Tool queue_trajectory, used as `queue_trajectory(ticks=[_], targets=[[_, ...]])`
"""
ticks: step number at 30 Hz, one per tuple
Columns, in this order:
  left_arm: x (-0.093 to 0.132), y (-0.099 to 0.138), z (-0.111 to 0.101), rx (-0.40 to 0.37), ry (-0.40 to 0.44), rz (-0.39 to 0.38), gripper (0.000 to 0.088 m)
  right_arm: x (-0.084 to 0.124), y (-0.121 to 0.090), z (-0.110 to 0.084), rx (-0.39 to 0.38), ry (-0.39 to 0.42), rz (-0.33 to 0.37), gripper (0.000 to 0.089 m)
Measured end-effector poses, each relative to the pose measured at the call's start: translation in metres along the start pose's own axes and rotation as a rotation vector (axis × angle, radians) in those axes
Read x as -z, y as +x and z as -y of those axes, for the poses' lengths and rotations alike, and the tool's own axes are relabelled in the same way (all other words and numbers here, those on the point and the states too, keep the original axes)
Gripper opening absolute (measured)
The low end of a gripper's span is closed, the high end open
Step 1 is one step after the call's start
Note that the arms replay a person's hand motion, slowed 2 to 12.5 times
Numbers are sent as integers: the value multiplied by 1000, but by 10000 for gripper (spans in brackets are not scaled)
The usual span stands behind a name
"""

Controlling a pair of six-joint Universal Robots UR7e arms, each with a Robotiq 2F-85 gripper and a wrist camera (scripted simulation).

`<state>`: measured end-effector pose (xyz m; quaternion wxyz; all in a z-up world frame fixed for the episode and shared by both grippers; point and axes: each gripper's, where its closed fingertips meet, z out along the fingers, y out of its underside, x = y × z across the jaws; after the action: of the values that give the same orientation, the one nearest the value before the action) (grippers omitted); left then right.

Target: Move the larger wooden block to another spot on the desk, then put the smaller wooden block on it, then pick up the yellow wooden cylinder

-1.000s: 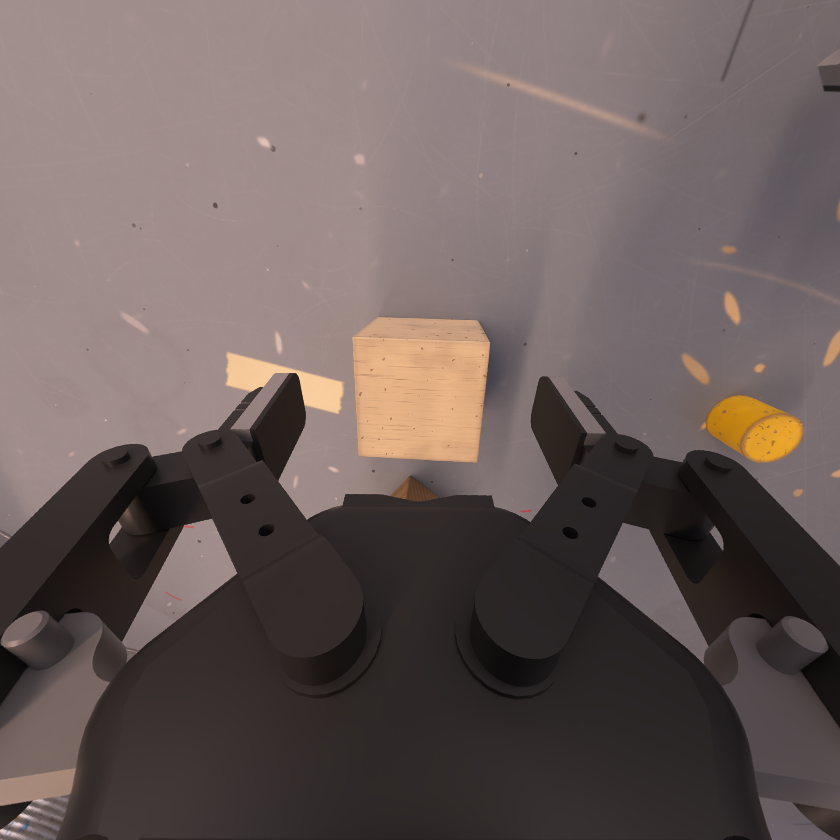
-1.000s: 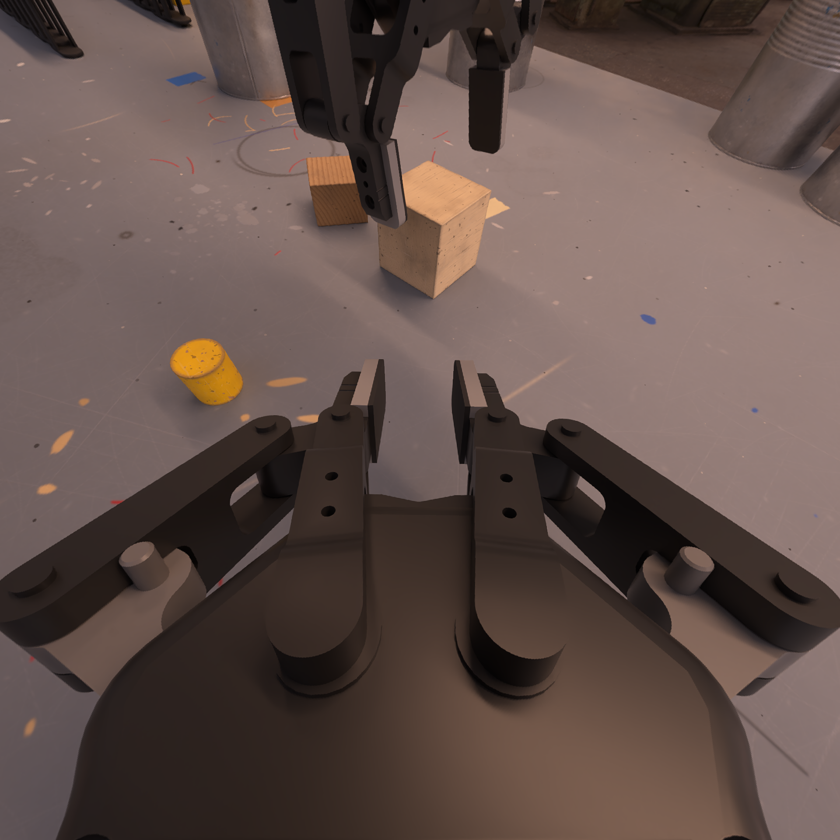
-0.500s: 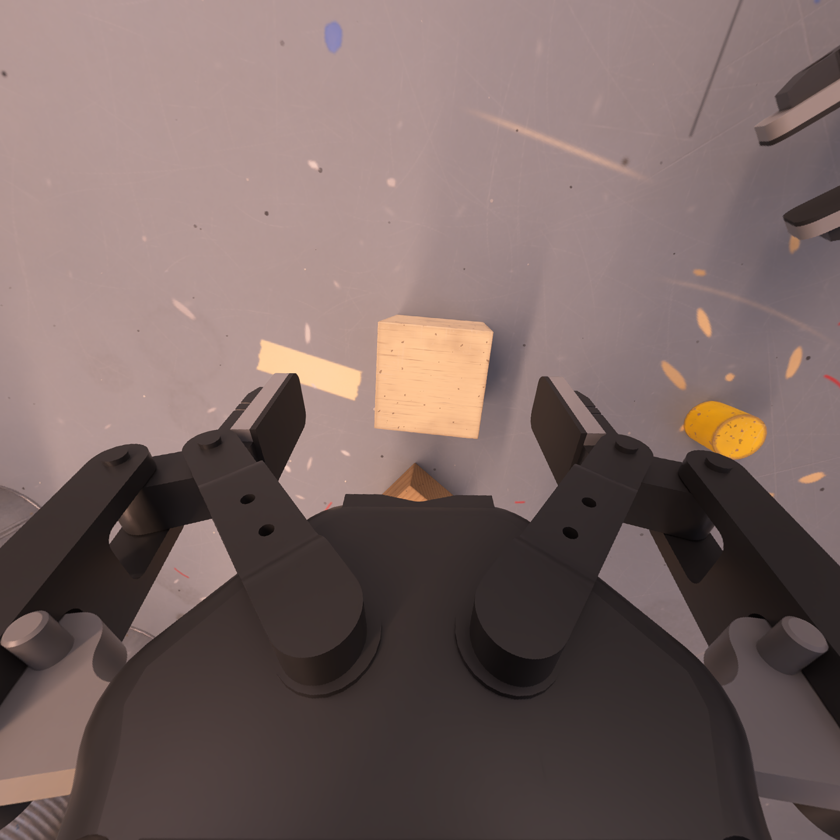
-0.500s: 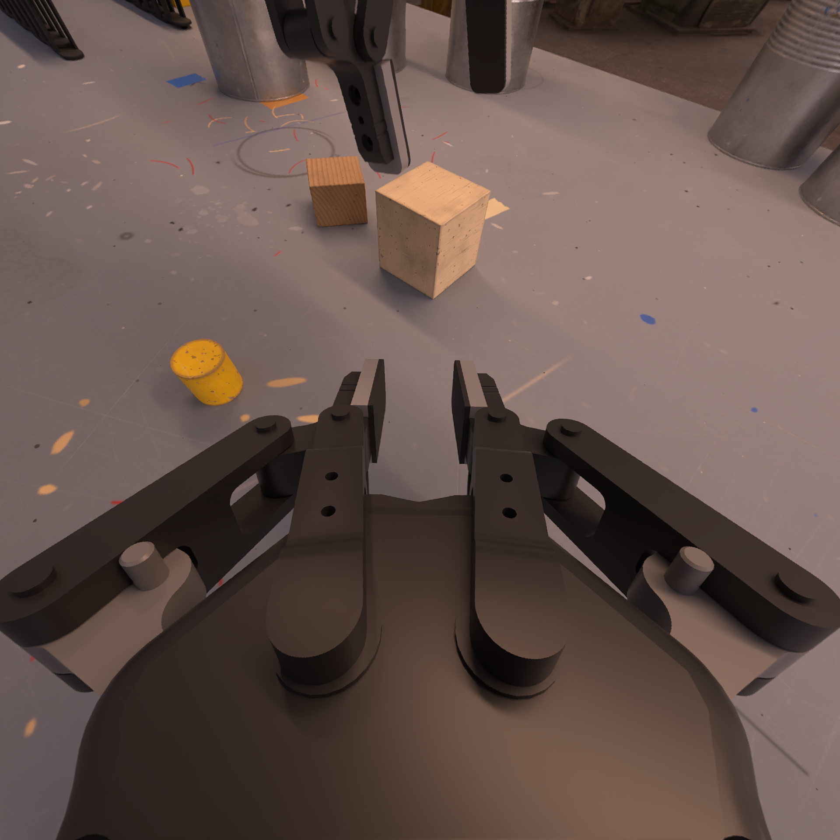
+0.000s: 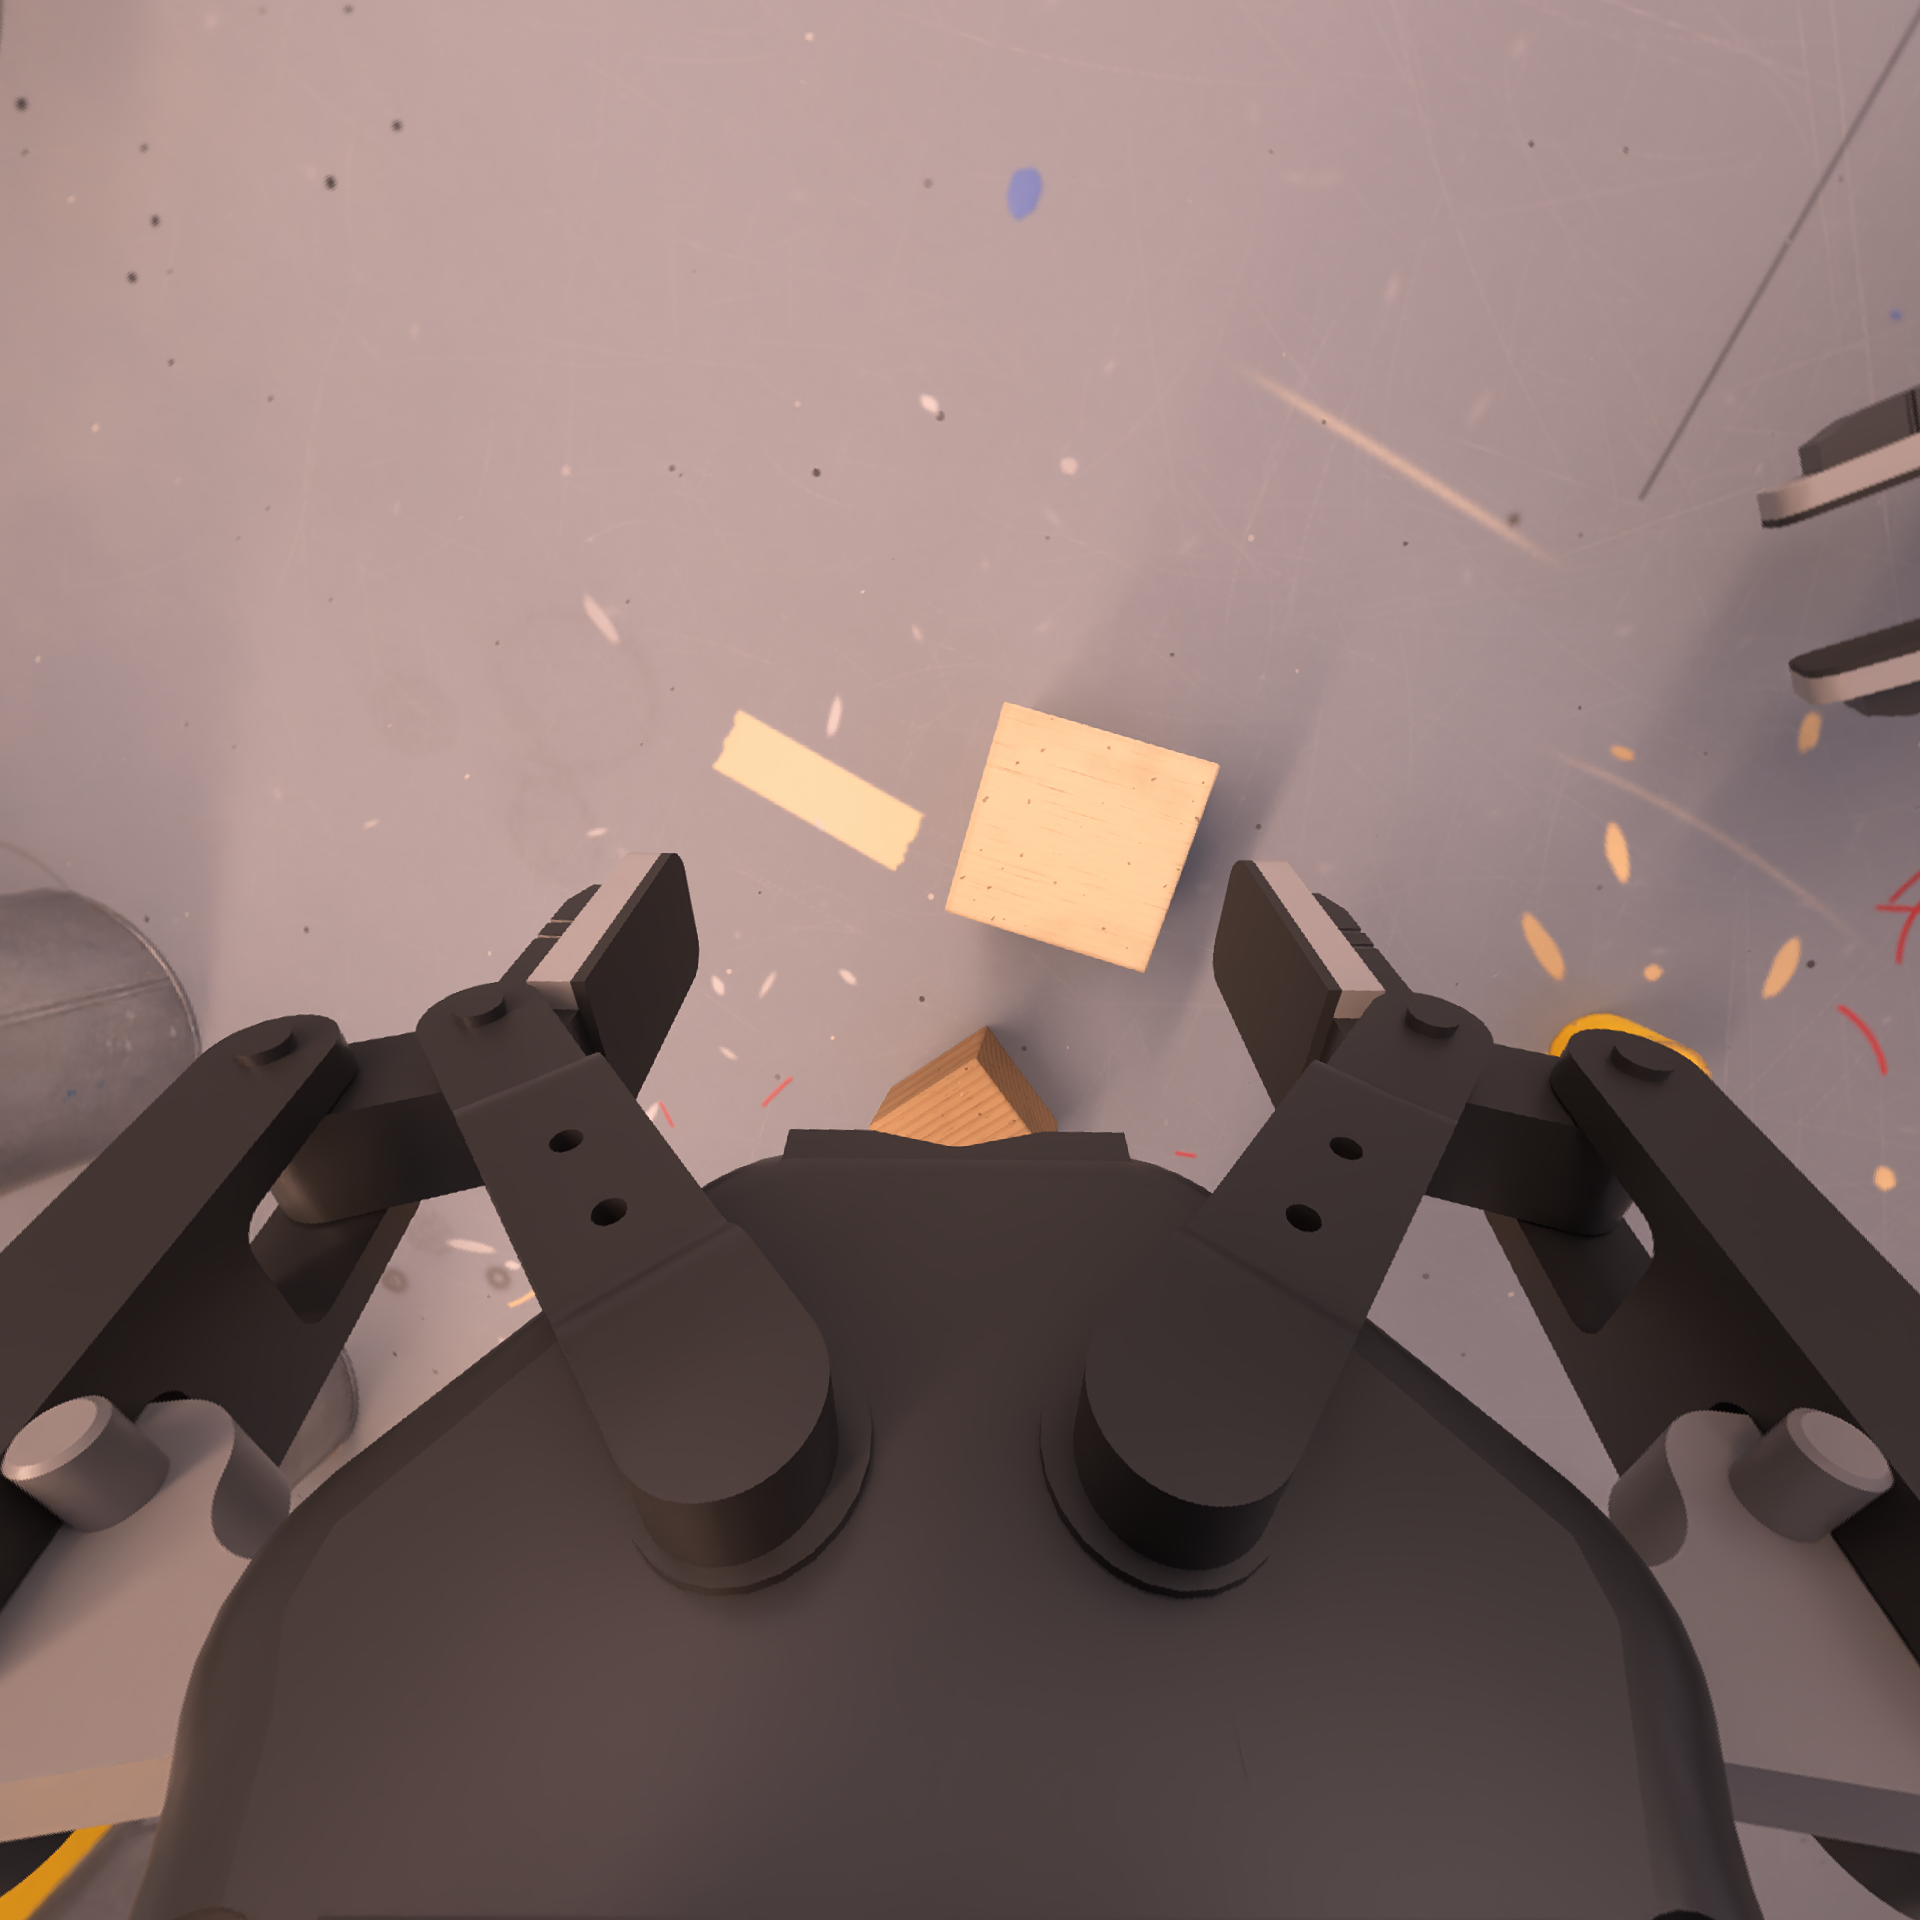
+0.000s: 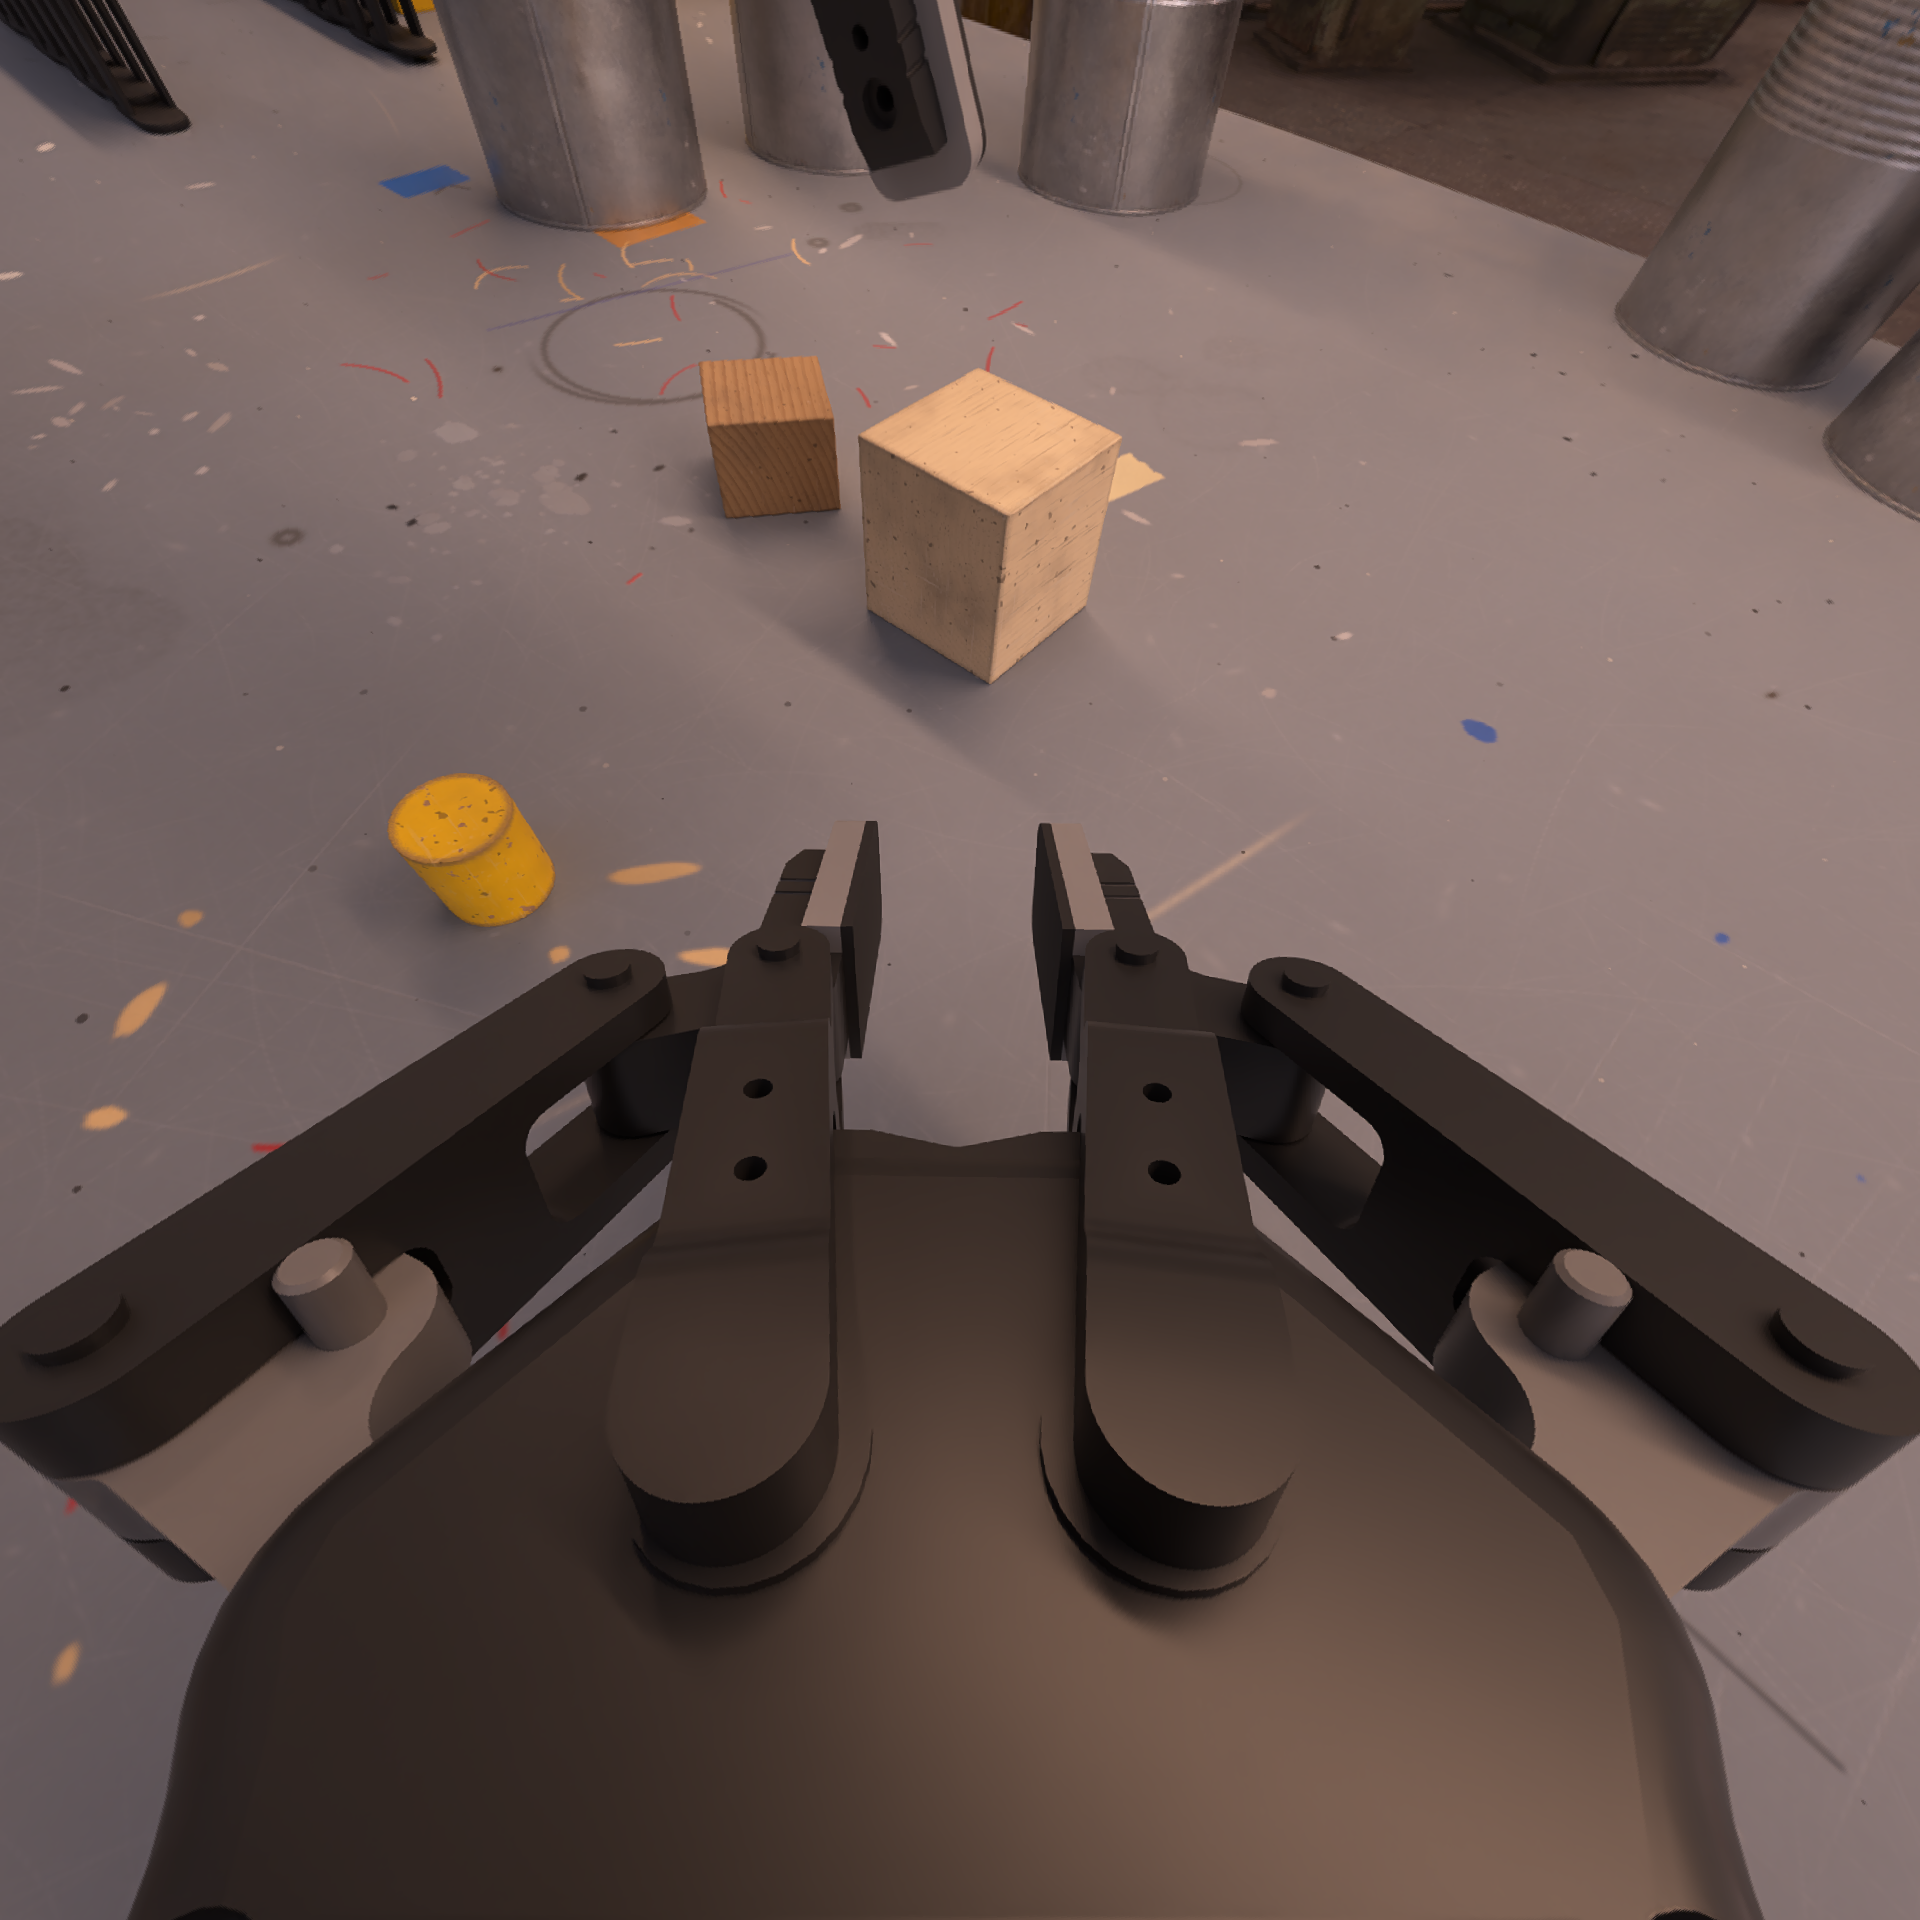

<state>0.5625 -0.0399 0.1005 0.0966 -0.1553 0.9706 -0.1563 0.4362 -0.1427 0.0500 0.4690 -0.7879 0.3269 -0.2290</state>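
Note:
The larger pale wooden block point(image 5: 1081, 836) point(image 6: 982, 520) stands on the grey desk. The smaller brown block point(image 5: 966, 1091) point(image 6: 771, 434) sits close beside it, apart from it. The yellow wooden cylinder point(image 6: 473, 850) stands upright on the desk to the left in the right wrist view; only its edge point(image 5: 1605, 1031) shows behind a finger in the left wrist view. My left gripper point(image 5: 954, 935) is open and empty, high above both blocks, looking down. My right gripper point(image 6: 958, 904) hangs empty above the desk, jaws partly open, short of the larger block.
Several metal cans point(image 6: 587, 104) stand along the desk's far edge, more at the right point(image 6: 1787, 239). One can point(image 5: 83, 1039) shows at the left in the left wrist view. A strip of pale tape point(image 5: 819, 790) lies by the larger block. Paint flecks dot the desk.
My left gripper has risen well above the larger block and turned, staying open. The block stays on the desk. The right gripper has not moved.

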Motion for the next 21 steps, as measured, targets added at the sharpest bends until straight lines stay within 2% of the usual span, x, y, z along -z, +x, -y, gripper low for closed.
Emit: queue_trajectory(ticks=[11,21], targets=[[15,-10,-8,176,35,52,854,0,0,0,3,0,-1,269],[21,-18,-27,345,18,107,836,0,0,0,4,-2,1,269]])
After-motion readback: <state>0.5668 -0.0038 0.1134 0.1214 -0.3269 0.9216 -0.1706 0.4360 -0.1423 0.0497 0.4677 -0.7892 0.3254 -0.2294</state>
